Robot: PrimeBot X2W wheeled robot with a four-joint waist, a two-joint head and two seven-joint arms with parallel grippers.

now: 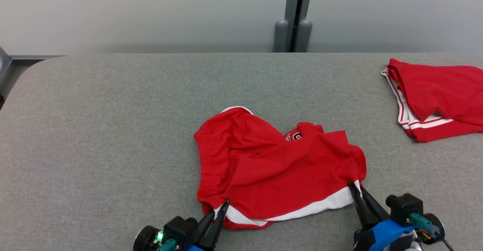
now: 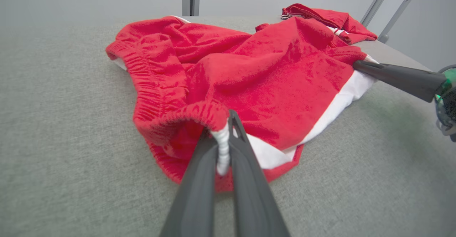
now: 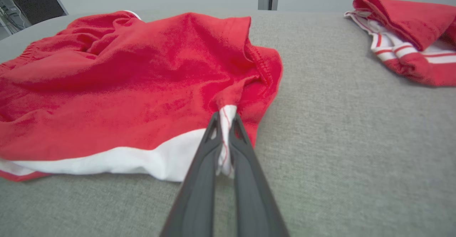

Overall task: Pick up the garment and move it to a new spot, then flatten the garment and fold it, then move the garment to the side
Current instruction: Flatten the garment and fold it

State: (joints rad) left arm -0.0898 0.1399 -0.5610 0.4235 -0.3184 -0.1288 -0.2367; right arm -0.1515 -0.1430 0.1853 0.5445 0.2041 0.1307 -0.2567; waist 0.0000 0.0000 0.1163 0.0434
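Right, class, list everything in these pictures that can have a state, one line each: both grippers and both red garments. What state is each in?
red shorts, crumpled and unfolded, lying on the grey table, pinched at both near ends.
left gripper, shut on the shorts' near left edge.
right gripper, shut on the shorts' near right corner.
second red garment, loosely folded, lying apart at the far right, untouched.
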